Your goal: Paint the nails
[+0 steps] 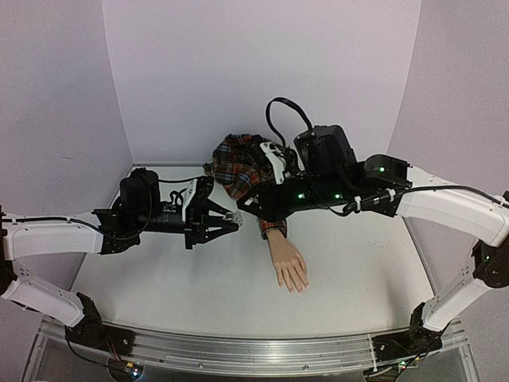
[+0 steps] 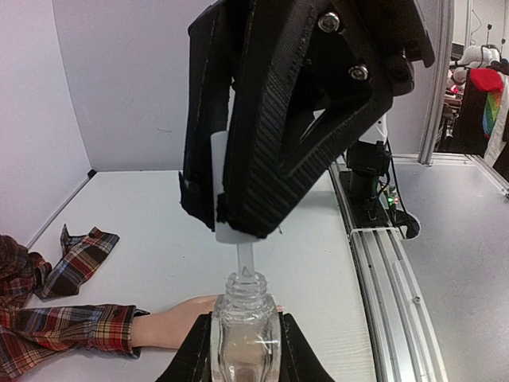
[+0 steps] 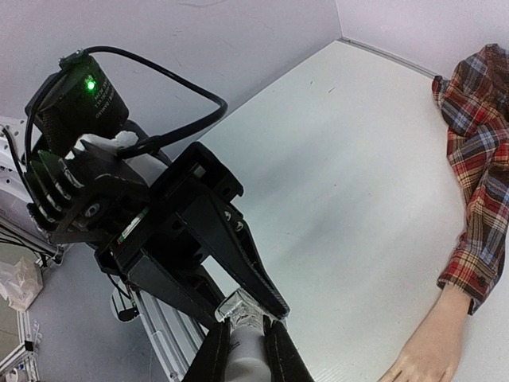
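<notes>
Near mannequin hand [image 1: 288, 267] | left jaws clamp bottle [image 2: 245, 330] | right jaws pinch cap [image 2: 232, 231]

You cannot make out the nails anywhere: in the top view the mannequin hand [image 1: 288, 264] is too small to show them, in the left wrist view its fingers lie behind the clear glass bottle [image 2: 245, 318] and the left gripper [image 2: 245, 350], and in the right wrist view the bottom edge cuts its fingers off. The bottle's base drops below the left wrist picture's edge, and the brush stem [image 2: 244, 259] under the white cap [image 2: 221, 191] runs into the bottle's neck, hiding its tip. From above, the right arm [image 1: 318, 195] covers much of the plaid sleeve [image 1: 235, 163].
</notes>
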You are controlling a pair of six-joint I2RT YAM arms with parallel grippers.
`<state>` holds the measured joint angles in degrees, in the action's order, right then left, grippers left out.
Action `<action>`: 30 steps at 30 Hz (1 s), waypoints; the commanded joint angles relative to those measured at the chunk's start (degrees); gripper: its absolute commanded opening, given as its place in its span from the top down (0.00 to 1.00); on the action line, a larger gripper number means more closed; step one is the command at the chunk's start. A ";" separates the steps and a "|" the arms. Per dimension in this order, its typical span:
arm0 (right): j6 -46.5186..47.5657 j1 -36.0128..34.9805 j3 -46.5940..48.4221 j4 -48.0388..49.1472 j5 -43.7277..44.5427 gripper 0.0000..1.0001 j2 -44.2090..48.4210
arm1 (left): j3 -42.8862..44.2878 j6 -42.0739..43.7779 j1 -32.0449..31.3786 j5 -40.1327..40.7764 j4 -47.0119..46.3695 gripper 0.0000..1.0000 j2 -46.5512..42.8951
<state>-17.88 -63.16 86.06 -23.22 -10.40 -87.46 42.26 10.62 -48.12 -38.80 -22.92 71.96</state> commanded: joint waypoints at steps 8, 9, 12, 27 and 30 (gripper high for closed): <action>1.30 -0.65 2.53 0.36 -2.90 1.00 -3.24 | 1.28 0.25 -0.31 0.49 -1.43 1.00 -2.24; 1.33 -0.65 2.67 0.29 -3.39 1.00 -3.63 | 1.21 0.28 -0.27 0.62 -1.43 1.00 -2.28; 2.00 -0.65 2.76 0.28 -7.10 1.00 -4.78 | 1.33 0.16 -0.31 1.09 -1.43 1.00 -2.64; -1.60 -0.56 7.61 0.23 -10.67 1.00 -15.63 | 1.89 -1.63 -3.82 28.66 -7.41 1.00 -4.98; -13.03 -0.67 11.96 -0.99 -0.11 1.00 -20.13 | 0.76 0.78 -5.85 38.90 -15.56 1.00 -1.94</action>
<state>-18.24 -60.30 94.03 -23.69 -13.55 -99.86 40.78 9.27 -50.66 -16.58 -16.58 68.39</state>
